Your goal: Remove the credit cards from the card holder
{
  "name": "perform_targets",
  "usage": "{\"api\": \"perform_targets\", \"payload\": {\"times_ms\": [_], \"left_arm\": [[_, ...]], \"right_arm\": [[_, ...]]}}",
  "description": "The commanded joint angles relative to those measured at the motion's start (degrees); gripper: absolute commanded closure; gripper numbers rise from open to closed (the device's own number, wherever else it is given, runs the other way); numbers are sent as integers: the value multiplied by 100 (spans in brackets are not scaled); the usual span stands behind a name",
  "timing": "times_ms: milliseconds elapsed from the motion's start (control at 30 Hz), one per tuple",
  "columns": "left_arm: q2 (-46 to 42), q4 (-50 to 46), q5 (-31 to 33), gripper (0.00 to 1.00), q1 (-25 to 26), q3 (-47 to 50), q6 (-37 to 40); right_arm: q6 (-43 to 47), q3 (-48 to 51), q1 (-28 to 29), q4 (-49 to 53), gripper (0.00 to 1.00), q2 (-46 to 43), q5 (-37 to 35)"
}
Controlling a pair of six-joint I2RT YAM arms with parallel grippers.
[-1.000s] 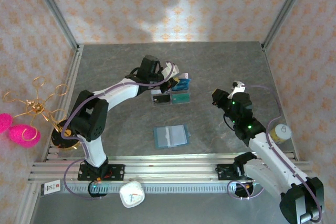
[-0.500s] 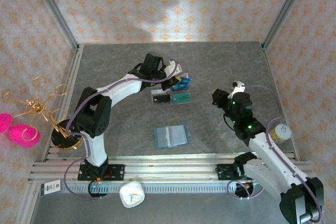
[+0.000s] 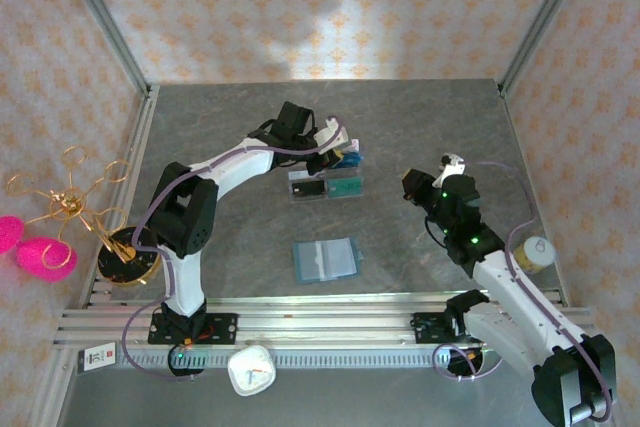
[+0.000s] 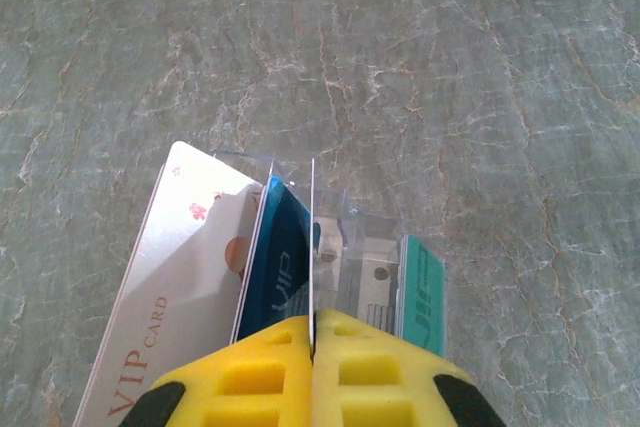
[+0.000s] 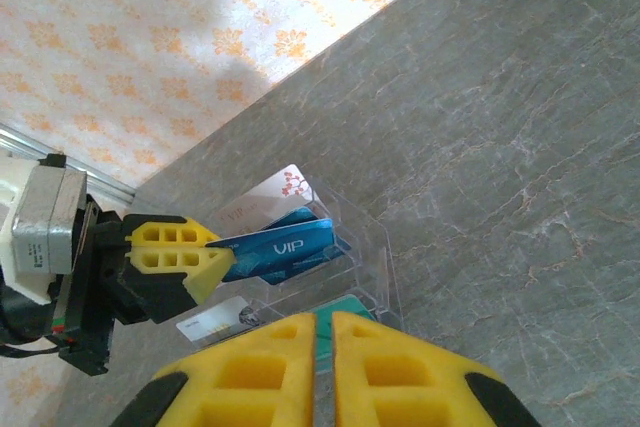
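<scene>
Blue credit card [image 5: 285, 247] clamped in left claw [image 5: 222, 253], tray [image 5: 385, 262] slot just ahead: slide straight in, release; right claw [image 5: 324, 319] together.

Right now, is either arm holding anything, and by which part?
The left fingers pinch the blue card by one short end; the right fingers hold nothing.

White card [image 4: 180, 287]: lower corner running off the left wrist view's bottom edge.
Blue card [image 4: 283, 262]: near end disappearing behind the left fingers [image 4: 250, 382].
Teal-green card [image 5: 347, 304]: mostly lying hidden behind the right fingers [image 5: 400, 367].
Card holder [image 3: 325, 259]: sleeve contents showing too small overhead to tell.
</scene>
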State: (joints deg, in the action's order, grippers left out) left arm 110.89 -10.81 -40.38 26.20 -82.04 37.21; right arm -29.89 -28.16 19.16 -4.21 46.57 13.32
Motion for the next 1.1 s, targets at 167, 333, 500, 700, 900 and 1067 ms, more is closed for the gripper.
{"api": "perform_targets", "payload": {"times_ms": [167,333,500,700,900,1067], "left_arm": [[-338,669,691,85,-14,444,-463],[-599,1259,1192,80,45,781,-651],[-714,1451,1337,78,53,822,-822],[-1662,3067,656,72,63,1630,-2043],[-2881,5073,486,1,323,3183,-3918],[-4035,5750,1854,1,343,4669,-5077]], "right_arm": [[76,46,-29,-324,86,20,269],[97,81,-34,-359,81,-38,364],[180,14,-32,-299,68,95,623],[220,-5,-20,-415,53,503,1247],[313,273,216,-561,25,626,985],[320,403,756,-502,22,582,270]]}}
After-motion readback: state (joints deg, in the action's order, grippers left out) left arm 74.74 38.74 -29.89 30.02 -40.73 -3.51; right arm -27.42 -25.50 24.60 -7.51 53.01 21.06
